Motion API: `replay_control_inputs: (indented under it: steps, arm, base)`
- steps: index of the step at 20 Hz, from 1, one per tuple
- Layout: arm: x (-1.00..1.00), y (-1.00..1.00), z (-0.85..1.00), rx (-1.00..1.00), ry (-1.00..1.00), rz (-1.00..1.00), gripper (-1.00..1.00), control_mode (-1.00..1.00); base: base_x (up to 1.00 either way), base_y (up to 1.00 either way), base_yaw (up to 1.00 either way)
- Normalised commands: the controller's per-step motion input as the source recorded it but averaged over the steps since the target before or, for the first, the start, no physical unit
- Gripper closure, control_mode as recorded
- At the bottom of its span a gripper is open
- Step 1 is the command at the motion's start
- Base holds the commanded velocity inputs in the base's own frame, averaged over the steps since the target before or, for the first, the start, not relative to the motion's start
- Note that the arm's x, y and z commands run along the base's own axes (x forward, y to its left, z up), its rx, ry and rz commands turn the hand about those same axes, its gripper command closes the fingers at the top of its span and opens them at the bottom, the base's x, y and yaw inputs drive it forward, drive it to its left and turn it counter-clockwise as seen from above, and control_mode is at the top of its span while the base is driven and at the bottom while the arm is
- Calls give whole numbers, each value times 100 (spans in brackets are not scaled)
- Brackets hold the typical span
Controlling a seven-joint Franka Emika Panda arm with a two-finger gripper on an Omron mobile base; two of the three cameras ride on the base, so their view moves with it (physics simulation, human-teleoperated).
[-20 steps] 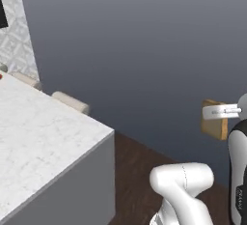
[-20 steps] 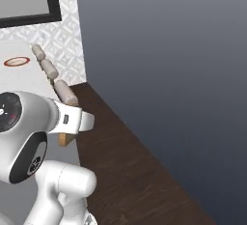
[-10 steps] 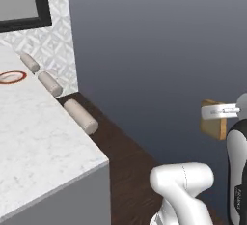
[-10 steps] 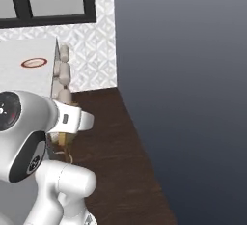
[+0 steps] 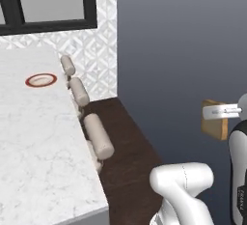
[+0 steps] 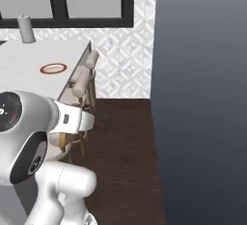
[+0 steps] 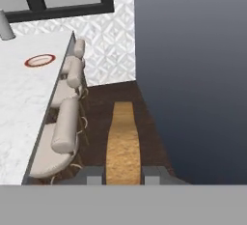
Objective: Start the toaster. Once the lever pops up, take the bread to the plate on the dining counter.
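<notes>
Beige stools [image 5: 98, 135], dark wood floor [image 6: 120, 161]

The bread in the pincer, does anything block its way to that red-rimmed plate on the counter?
Nothing stands on the marble near the plate. The bread is held in the pincer out over the dark floor, and a row of beige stools lines the counter edge between them. The bread would likely have to travel above those.

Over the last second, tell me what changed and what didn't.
The base turned, so both base views swung: the dining counter, its stools and the plate came further into view, along with a black-framed window. That is camera motion; none of these moved. The gripper stayed shut on the bread, carried at the same spot beside the arm.
</notes>
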Motion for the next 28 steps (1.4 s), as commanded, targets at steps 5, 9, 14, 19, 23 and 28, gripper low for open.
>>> replay_control_inputs:
  steps: [5, 9, 14, 19, 23, 28]
  arm:
    - [0, 0, 0, 0, 0, 0, 100, 100]
    - [0, 0, 0, 0, 0, 0, 100, 100]
    - [0, 0, 0, 0, 0, 0, 100, 100]
    - [0, 0, 0, 0, 0, 0, 100, 100]
    - [0, 0, 0, 0, 0, 0, 100, 100]
    - [0, 0, 0, 0, 0, 0, 100, 100]
  base:
    - [100, -56, 33]
    - [100, -68, 27]
    - [100, -24, 33]
    - [100, -19, 36]
    - [100, -19, 38]
    - [100, -20, 50]
